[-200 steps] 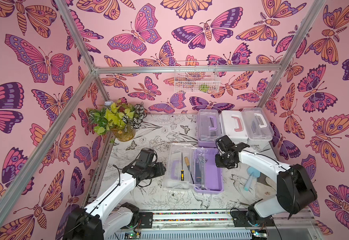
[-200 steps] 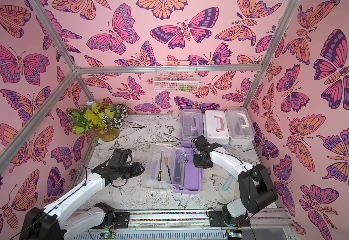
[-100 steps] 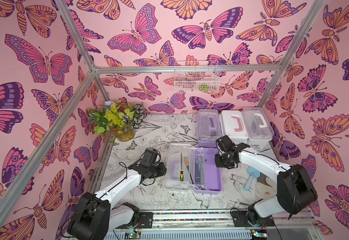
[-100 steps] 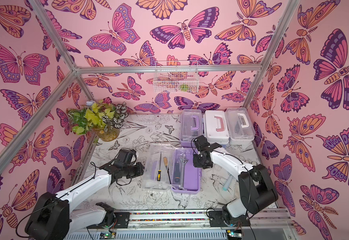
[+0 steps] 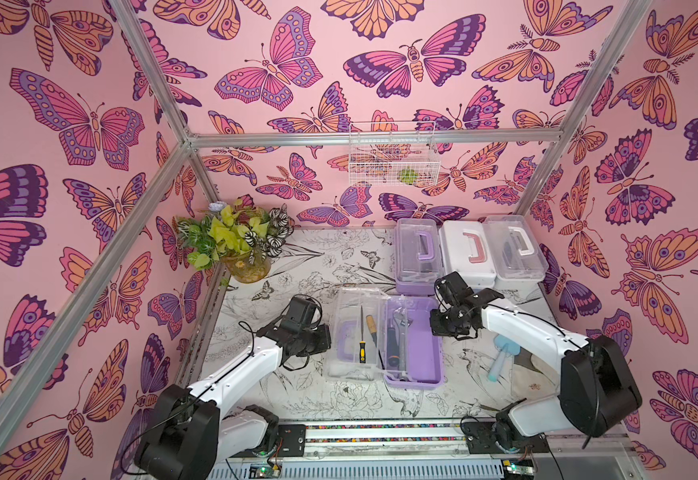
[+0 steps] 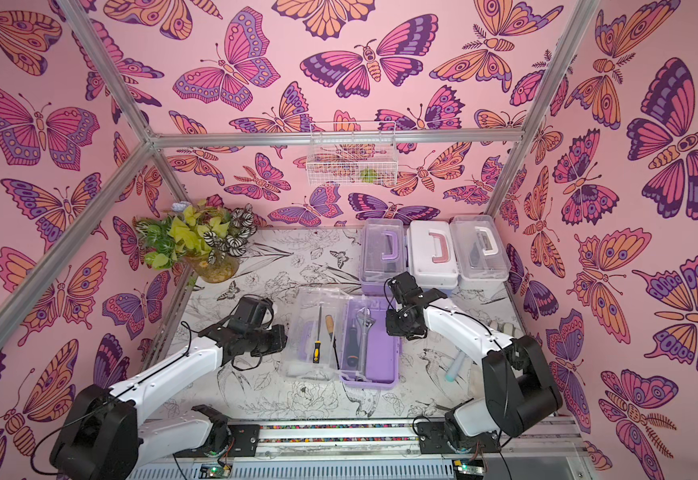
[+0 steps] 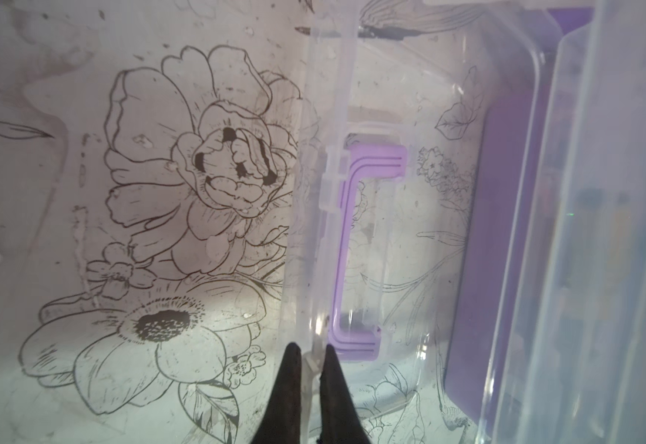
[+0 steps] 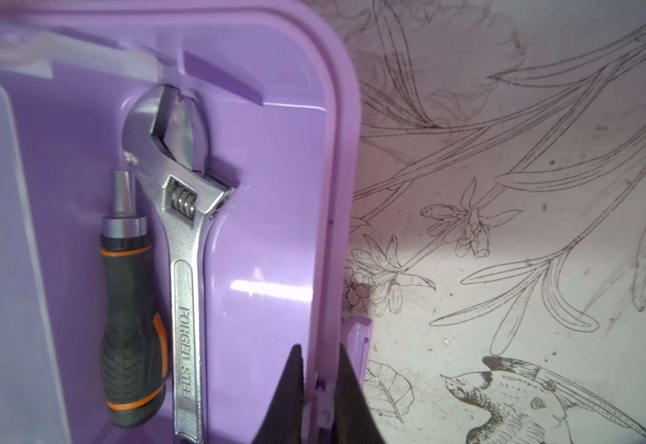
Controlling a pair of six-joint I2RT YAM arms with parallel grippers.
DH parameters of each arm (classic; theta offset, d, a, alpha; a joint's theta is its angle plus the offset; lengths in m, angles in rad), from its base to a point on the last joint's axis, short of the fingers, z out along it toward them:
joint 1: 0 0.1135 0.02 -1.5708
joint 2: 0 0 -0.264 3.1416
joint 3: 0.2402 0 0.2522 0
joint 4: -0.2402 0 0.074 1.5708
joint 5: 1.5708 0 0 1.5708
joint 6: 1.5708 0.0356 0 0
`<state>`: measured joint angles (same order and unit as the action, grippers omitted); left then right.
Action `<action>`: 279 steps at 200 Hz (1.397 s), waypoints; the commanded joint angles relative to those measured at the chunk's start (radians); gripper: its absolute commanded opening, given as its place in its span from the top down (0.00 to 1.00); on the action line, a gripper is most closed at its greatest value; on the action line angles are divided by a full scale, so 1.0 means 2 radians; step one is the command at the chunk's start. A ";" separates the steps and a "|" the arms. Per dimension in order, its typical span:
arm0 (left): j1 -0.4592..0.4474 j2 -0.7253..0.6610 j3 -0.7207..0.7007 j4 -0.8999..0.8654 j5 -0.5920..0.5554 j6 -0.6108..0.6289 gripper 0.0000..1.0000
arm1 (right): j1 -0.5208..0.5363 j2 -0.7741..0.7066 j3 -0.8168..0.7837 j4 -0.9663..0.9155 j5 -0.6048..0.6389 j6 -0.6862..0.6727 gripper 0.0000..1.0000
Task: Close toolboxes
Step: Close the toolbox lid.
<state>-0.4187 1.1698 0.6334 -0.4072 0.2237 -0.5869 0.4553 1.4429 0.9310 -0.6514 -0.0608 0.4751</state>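
An open lilac toolbox lies mid-table, its base holding a wrench and a black-orange driver. Its clear lid is folded out flat to the left, with the lilac handle showing through it. My left gripper is shut on the lid's outer edge, also seen in a top view. My right gripper is shut on the base's right wall. Three toolboxes stand closed at the back: lilac, white-lidded with a pink handle, and white with a clear lid.
A potted plant stands at the back left. A white wire basket hangs on the back wall. A light-blue tool lies on the table under my right arm. A yellow-handled screwdriver and a wooden-handled tool lie in the lid side.
My left gripper has moved down a little to the clear lid's edge and closed on it. The right arm and the box have not moved.
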 commanded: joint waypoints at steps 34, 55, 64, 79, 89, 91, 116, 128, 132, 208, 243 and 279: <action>-0.032 -0.067 0.080 -0.115 -0.083 0.029 1.00 | 0.033 0.011 0.033 -0.006 -0.014 0.010 1.00; -0.048 -0.074 0.111 -0.148 -0.113 0.039 1.00 | 0.043 0.029 0.031 0.043 -0.078 0.024 1.00; -0.056 -0.074 0.122 -0.157 -0.121 0.040 1.00 | 0.046 0.035 0.027 0.068 -0.102 0.038 1.00; -0.073 -0.074 0.140 -0.169 -0.137 0.042 1.00 | 0.057 0.049 0.031 0.089 -0.115 0.051 1.00; -0.086 -0.072 0.151 -0.178 -0.154 0.046 1.00 | 0.064 0.058 0.036 0.100 -0.120 0.059 1.00; -0.087 -0.071 0.154 -0.181 -0.158 0.046 1.00 | 0.065 0.060 0.037 0.102 -0.120 0.062 1.00; -0.104 -0.063 0.176 -0.199 -0.174 0.053 1.00 | 0.079 0.089 0.041 0.141 -0.136 0.096 1.00; -0.112 -0.061 0.184 -0.199 -0.175 0.054 1.00 | 0.088 0.100 0.045 0.151 -0.133 0.106 1.00; -0.115 -0.061 0.187 -0.199 -0.177 0.054 1.00 | 0.091 0.103 0.046 0.153 -0.131 0.110 1.00; -0.185 -0.025 0.230 -0.190 -0.183 0.046 0.80 | 0.099 0.109 0.028 0.208 -0.135 0.160 0.99; -0.201 -0.024 0.231 -0.180 -0.179 0.041 0.56 | 0.097 0.097 0.024 0.202 -0.127 0.154 0.90; -0.222 -0.016 0.227 -0.153 -0.153 0.026 0.49 | 0.092 0.077 0.019 0.183 -0.097 0.128 0.79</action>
<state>-0.8303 1.1046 1.1091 -0.7128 -0.1913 -0.5064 0.6228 1.6321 0.9806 -0.2886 -0.2485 0.7616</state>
